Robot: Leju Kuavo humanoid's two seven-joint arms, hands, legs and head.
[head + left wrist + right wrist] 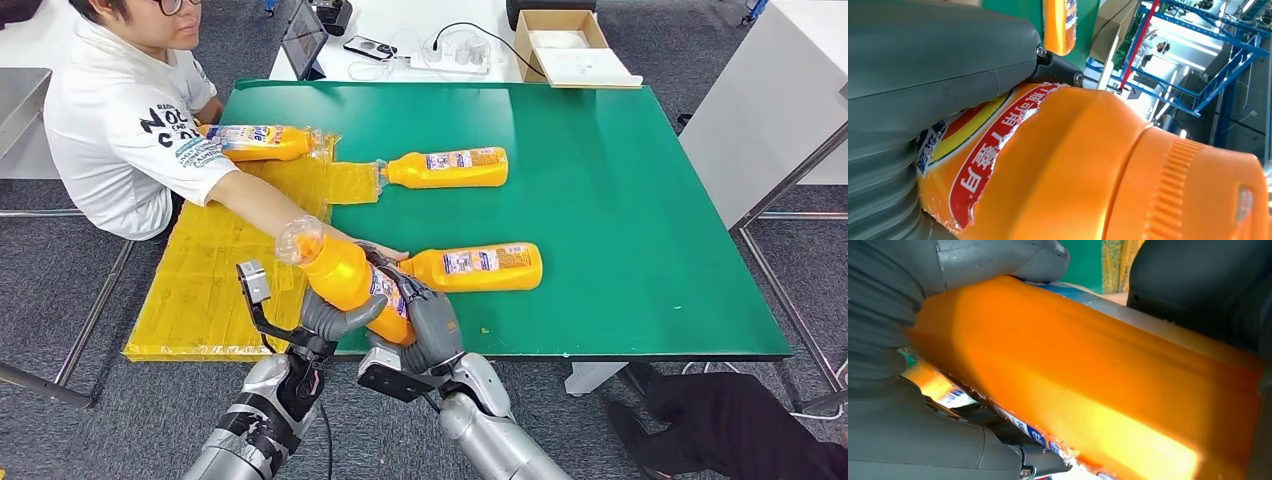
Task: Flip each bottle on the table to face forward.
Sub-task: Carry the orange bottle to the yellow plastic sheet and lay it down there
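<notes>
Table (pixel 620 200) with green top, yellow mat (pixel 215 270) along its left edge. Person (pixel 120 120) seated at left, arm reaching toward robot's hands. Held bottle (pixel 345 280) tilted above near table edge, cap up-left. Left hand (pixel 330 318) grips it from below, thumb wrapped across body; right hand (pixel 430 325) clasps its base end. Two bottles (pixel 450 168) (pixel 480 267) lie flat on green top, third (pixel 260 142) on mat.
</notes>
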